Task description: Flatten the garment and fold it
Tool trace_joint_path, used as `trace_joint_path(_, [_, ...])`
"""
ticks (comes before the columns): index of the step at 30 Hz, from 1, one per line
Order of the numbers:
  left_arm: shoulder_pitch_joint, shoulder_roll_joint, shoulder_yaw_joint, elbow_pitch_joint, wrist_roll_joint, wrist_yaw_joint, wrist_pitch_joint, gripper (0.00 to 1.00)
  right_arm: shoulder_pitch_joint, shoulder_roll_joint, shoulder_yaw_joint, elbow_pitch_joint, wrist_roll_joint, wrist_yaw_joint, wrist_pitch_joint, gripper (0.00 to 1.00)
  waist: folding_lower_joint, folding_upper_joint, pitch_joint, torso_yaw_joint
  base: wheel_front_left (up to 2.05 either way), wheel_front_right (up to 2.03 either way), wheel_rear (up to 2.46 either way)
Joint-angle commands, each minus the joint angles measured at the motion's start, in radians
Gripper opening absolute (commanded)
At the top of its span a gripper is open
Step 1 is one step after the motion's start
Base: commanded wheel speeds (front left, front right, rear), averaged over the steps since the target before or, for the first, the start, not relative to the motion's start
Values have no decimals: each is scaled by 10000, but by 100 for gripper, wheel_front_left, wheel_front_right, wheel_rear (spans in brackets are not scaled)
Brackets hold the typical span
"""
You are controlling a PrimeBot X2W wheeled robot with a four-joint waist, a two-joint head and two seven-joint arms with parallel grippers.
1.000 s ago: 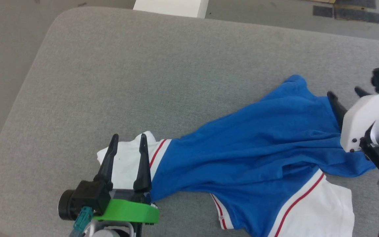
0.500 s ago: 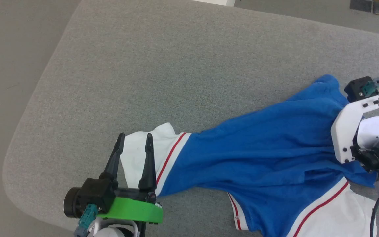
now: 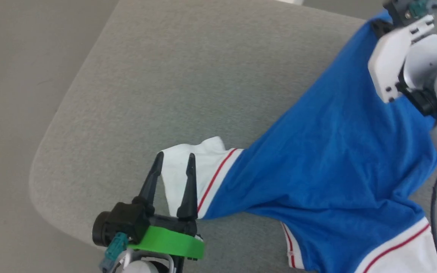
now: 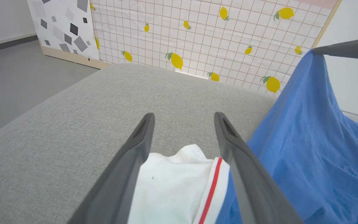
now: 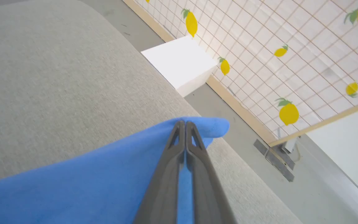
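shirt (image 3: 317,159) lies drawn out across the grey pad (image 3: 203,76); in the head view you see it run from the lower middle up to the top right corner. its blue body lifts off the pad toward the right gripper (image 5: 185,123), whose fingers are pressed together on a blue edge of the cloth. look at the right wrist view and you find a small fold of blue poking out past the tips. in the left wrist view that pinched corner hangs high at the upper right, and the cloth falls from it in a slanting sheet down to the pad.

your left gripper (image 3: 176,155) sits near the pad's near edge, fingers spread wide apart and holding nothing. a white sleeve (image 4: 172,183) lies on the pad between them, its red stripe (image 4: 211,186) just beside the finger on that view's right. the fingers do not touch the sleeve but hang well above it.

at the bottom right of the head view you have the other sleeve (image 3: 412,258), white too, edged by a red line where it meets the blue. a strip of white trim (image 3: 295,252) with a red line shows at the bottom edge, between the two sleeves.

past the pad a lemon-print panel (image 4: 197,37) stands on the grey floor (image 4: 26,71), and a white box (image 5: 182,62) sits between the pad's far edge and the panel.
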Motion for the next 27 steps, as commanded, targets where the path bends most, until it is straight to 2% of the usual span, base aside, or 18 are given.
trace_joint_path(1, [-159,-33,-58,58,-64,45,-47,100,-103,156,108,504,-143,-15,-232,0,-1,0,164,374,0,0,0])
trace_joint_path(2, [-174,-33,-100,80,-90,41,-47,100,-136,257,151,824,-163,-15,-362,0,-1,0,173,453,0,0,0])
trace_joint_path(4, [-212,-33,-161,115,-135,51,-47,100,-129,488,183,1527,-160,-15,-643,43,-1,0,187,554,0,0,0])
trace_joint_path(5, [-233,-33,-182,130,-148,66,-47,100,-124,605,160,1883,-199,-15,-808,100,-1,0,203,575,0,0,0])
trace_joint_path(11, [-373,-33,-211,179,-171,114,-47,100,-264,1044,121,2932,17,-15,-1690,100,-1,0,123,276,0,0,0])
trace_joint_path(16, [-341,-33,-11,263,19,73,-47,100,-171,982,-436,2584,862,-15,-2601,100,-1,0,-403,-360,0,0,0])
trace_joint_path(22, [10,-33,488,225,393,-56,-47,100,1409,653,-2109,905,1544,-15,-3341,100,-1,0,-1193,-1303,0,0,0])
trace_joint_path(27, [410,20,900,138,622,-187,-47,100,3911,1074,-4278,-1687,1416,-15,-4212,100,-1,0,-1553,-1970,0,0,0])
